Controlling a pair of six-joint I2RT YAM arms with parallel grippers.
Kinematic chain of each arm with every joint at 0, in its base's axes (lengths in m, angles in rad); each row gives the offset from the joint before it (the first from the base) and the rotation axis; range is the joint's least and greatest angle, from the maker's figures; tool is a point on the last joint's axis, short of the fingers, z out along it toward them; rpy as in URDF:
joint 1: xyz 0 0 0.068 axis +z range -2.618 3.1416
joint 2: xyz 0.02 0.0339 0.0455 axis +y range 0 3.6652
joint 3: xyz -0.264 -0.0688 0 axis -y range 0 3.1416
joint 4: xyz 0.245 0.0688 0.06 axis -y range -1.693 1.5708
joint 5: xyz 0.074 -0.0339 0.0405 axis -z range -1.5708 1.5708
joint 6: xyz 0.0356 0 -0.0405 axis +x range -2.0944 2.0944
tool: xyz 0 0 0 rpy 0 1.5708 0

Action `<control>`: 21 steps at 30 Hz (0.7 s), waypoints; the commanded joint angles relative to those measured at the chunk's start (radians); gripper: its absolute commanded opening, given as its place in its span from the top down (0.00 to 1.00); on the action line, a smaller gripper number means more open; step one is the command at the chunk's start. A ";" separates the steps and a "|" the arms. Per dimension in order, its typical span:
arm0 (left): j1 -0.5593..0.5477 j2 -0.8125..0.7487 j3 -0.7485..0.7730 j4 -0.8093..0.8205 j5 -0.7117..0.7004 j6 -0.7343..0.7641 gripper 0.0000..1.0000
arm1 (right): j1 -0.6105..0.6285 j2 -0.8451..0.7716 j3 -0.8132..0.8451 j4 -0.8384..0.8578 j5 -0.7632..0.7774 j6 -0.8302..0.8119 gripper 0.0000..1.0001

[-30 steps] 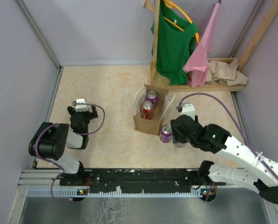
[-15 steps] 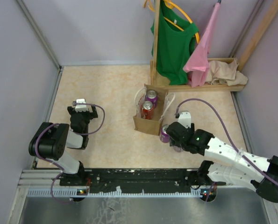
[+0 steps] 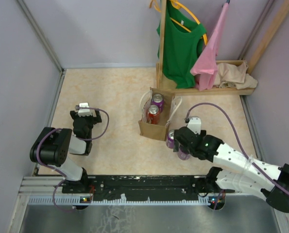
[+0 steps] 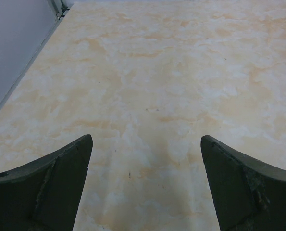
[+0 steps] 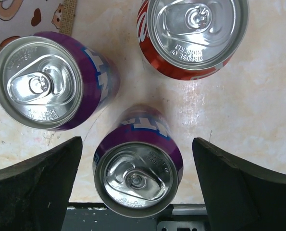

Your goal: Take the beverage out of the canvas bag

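The tan canvas bag (image 3: 155,127) stands upright mid-table with a purple can (image 3: 157,101) and a red can (image 3: 153,113) inside it. My right gripper (image 3: 182,146) hangs open just right of the bag. In the right wrist view its jaws (image 5: 137,144) straddle an upright purple can (image 5: 138,179) on the table, with a gap on each side. Another purple can (image 5: 37,83) and a red can (image 5: 195,30) stand close by on the table. A corner of the bag (image 5: 18,14) shows at the top left. My left gripper (image 3: 83,110) rests open at the left over bare table (image 4: 146,139).
A wooden rack (image 3: 161,48) at the back holds a green shirt (image 3: 183,46) and a pink garment (image 3: 210,56). A beige cloth heap (image 3: 236,75) lies on its base. Grey walls (image 3: 18,73) close in the left, back and right sides.
My right gripper has opened and let go of the purple can, which now stands on the table beside the other cans. The left arm has not moved.
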State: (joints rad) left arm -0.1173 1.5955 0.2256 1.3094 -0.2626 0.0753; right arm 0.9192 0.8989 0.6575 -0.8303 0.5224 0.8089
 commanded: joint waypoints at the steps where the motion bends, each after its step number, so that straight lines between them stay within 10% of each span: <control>1: 0.001 0.007 -0.006 0.037 -0.005 -0.010 0.00 | -0.008 -0.013 0.118 -0.045 0.058 0.026 0.04; 17: 0.001 0.007 -0.006 0.037 -0.006 -0.010 0.00 | 0.026 0.240 0.797 0.032 0.141 -0.428 0.16; 21: 0.001 0.007 -0.006 0.037 -0.006 -0.009 0.00 | 0.024 0.366 0.851 0.141 0.084 -0.532 0.36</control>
State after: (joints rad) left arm -0.1173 1.5955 0.2256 1.3094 -0.2626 0.0753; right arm 0.9360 1.1603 1.4509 -0.8207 0.6415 0.4328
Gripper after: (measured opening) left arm 0.998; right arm 0.735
